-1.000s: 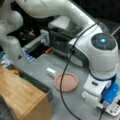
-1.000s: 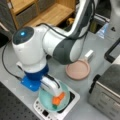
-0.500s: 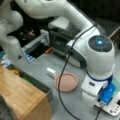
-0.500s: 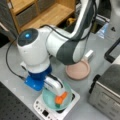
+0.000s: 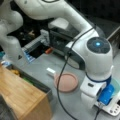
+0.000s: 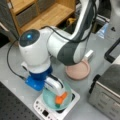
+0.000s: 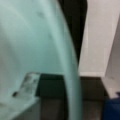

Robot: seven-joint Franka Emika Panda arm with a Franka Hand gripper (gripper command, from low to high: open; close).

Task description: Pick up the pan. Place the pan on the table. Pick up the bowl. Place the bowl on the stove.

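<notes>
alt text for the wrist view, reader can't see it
Close-up of the teal bowl, its curved rim filling the picture's left half, over the stove with its black glass and white edge. One pincer finger shows at bottom left, against the bowl's inside.

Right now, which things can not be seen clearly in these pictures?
- End effector: in a front view it sits over the bowl; its grip is unclear.
- Stove: in a front view, cut off by the frame edge and hidden behind the arm.
- Wrist view: the bowl rim fills it, blurred.

The end effector (image 6: 55, 88) has lowered the bowl (image 6: 53, 98) onto the stove (image 6: 72, 106).
</notes>
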